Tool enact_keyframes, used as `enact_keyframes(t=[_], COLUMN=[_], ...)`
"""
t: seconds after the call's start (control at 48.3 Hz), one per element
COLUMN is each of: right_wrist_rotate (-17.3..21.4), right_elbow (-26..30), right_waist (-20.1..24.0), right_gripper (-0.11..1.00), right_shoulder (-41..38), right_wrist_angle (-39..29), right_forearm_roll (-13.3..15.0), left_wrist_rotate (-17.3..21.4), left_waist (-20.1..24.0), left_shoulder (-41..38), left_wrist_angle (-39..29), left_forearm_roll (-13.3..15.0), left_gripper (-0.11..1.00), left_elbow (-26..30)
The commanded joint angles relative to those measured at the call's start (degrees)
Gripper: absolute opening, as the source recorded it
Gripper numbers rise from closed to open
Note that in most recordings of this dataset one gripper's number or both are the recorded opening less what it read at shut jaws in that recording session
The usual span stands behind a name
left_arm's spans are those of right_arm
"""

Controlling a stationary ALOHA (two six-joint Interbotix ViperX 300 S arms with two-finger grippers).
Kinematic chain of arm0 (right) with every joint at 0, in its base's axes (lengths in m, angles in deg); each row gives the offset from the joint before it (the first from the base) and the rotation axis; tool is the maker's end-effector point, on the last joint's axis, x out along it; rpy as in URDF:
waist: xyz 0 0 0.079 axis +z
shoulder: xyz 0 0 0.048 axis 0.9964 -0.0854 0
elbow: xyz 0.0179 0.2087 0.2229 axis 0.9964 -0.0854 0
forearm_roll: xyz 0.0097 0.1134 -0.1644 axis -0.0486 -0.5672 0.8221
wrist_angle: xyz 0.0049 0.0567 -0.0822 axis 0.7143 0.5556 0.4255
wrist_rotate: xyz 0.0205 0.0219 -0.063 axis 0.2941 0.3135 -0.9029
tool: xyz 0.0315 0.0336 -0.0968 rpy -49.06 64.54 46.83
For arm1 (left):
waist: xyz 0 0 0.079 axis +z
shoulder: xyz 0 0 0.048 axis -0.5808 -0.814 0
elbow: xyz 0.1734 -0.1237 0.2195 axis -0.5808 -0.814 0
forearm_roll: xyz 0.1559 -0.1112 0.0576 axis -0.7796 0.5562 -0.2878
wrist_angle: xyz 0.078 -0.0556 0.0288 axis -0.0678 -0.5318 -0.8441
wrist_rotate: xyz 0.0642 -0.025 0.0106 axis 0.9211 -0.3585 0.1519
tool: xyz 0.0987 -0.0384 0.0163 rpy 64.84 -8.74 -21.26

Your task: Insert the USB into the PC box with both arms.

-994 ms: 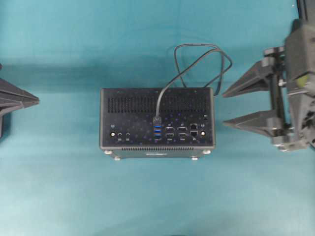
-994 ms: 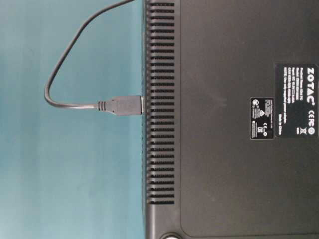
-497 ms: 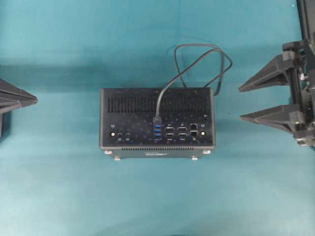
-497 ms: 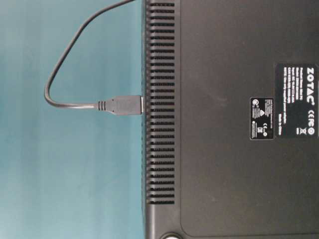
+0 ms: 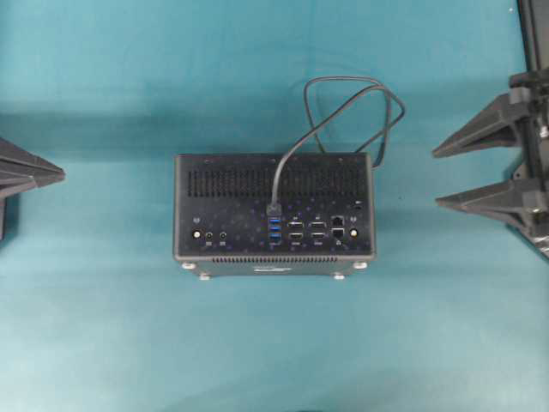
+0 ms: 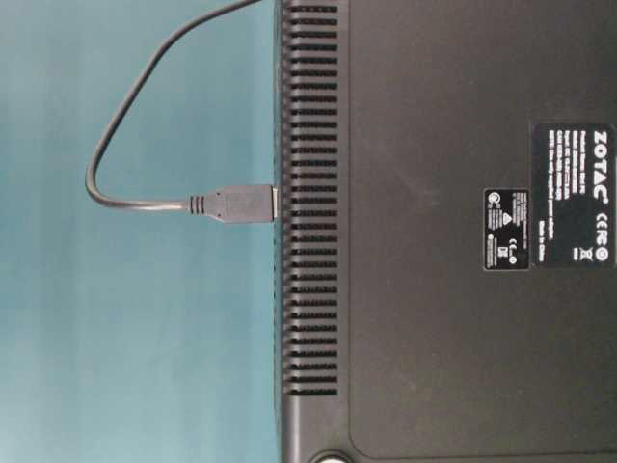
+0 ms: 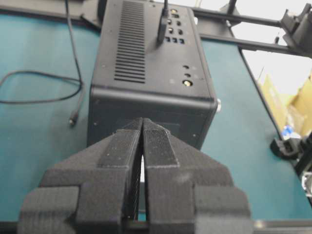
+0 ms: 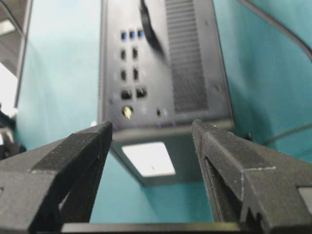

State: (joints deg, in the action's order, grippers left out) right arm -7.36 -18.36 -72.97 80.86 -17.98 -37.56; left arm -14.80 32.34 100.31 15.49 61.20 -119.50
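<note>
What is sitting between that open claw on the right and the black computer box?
Nothing visible. Only bare teal tabletop separates the right claw from the PC box. The USB cable loops behind the box, off that line.
</note>
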Motion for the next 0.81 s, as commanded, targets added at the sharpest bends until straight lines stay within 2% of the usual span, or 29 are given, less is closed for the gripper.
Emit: enact_keyframes(t=[0.0,0.456,0.787], right_wrist_rotate=[-0.35,-0.26,-0.35], right_elbow=[0.00,-2.64,-3.25], right_waist=[0.18,0.18,0.18], right_gripper=[0.74,0.74,0.74], right_shoulder=[0.70,4.92,5.19], right_wrist_angle=[0.35,0.26,0.53], right_forearm_roll=[0.09,0.53,0.53], left_wrist_rotate=[0.00,0.26,0.62], left_waist=[0.00,0.00,0.00], left_shoulder=[-0.53,-0.44,-0.70], left_wrist_angle=[0.26,0.35,0.53], left_forearm_roll=[-0.09,-0.09,-0.09], left_gripper=[0.00,0.00,0.00], left_elbow=[0.88,1.14,1.14])
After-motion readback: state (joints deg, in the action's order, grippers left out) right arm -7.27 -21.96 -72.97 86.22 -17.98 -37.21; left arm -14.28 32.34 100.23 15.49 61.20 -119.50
